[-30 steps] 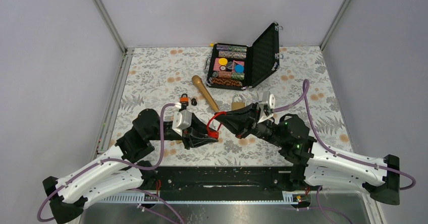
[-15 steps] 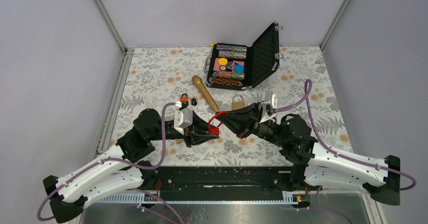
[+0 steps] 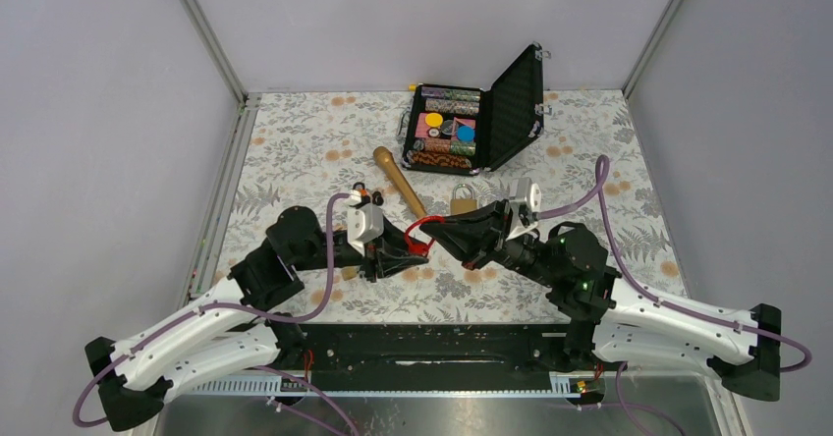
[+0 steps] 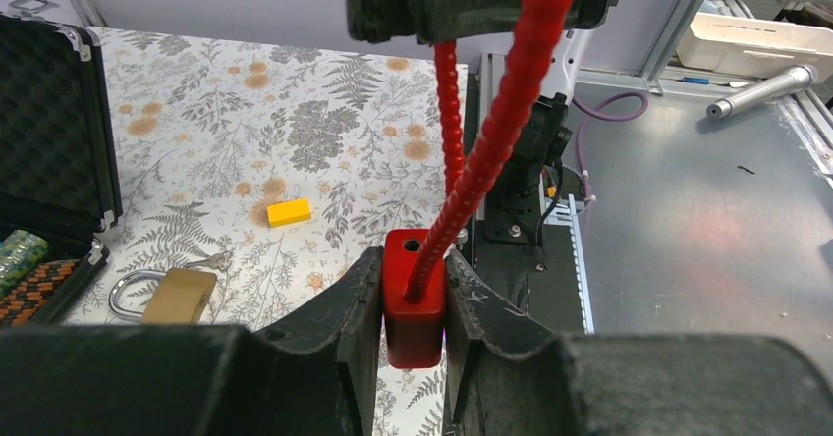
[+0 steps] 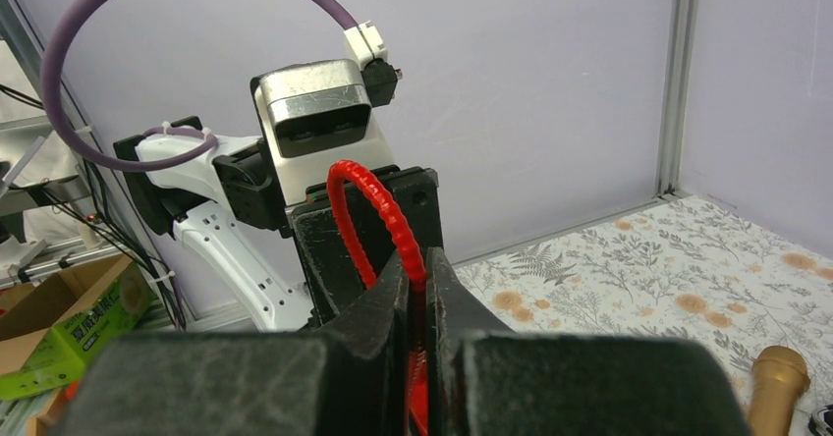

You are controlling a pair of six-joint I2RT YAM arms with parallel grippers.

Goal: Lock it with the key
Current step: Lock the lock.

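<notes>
A red cable lock is held between both arms above the floral cloth. My left gripper (image 4: 413,271) is shut on its red block-shaped body (image 4: 414,299), which has an open hole on top beside the cable's fixed end. My right gripper (image 5: 420,264) is shut on the ribbed red cable (image 5: 378,205), which arches up in a loop. In the top view the lock body (image 3: 419,249) sits at the left gripper (image 3: 413,254), close to the right gripper (image 3: 439,230). A small grey key (image 4: 211,259) lies beside a brass padlock (image 4: 177,295). Neither gripper holds a key.
The brass padlock (image 3: 463,201) lies just beyond the grippers. A wooden handle (image 3: 398,179) and an open black case (image 3: 511,112) of coloured chips sit farther back. Small orange and black pieces (image 3: 365,196) lie by the left wrist. A yellow block (image 4: 288,211) rests on the cloth.
The left arm has shifted forward and to the right, carrying the lock body a little closer to the right gripper. Both grips are unchanged.
</notes>
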